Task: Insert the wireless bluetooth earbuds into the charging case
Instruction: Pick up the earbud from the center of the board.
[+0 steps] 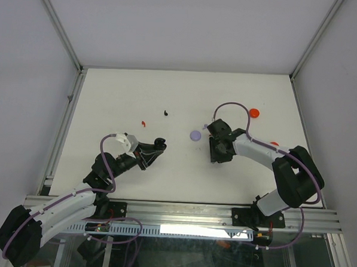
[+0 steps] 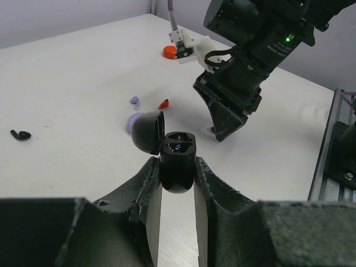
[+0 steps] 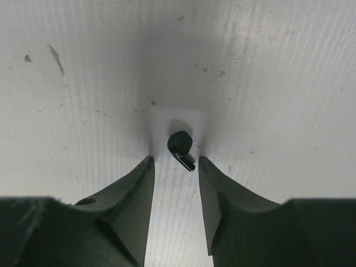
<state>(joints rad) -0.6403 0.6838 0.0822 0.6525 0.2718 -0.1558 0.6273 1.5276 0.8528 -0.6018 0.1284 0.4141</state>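
Note:
My left gripper point(image 1: 155, 150) is shut on a black charging case point(image 2: 178, 161), held above the table with its lid point(image 2: 147, 130) hinged open and the two sockets showing. My right gripper point(image 3: 175, 161) is open, tips down at the table, with a black earbud point(image 3: 181, 146) lying between its fingertips; I cannot tell if they touch it. In the top view the right gripper point(image 1: 216, 154) stands right of the case point(image 1: 159, 144). Other earbuds lie loose: a black one point(image 1: 166, 113), a red one point(image 1: 143, 123), a lavender one point(image 2: 134, 100) and another red one point(image 2: 163, 104).
A lavender disc point(image 1: 195, 135) lies between the two grippers. A red disc point(image 1: 254, 112) sits at the back right, and another red piece point(image 1: 274, 144) shows beside the right arm. The table's metal rail point(image 1: 180, 211) runs along the near edge.

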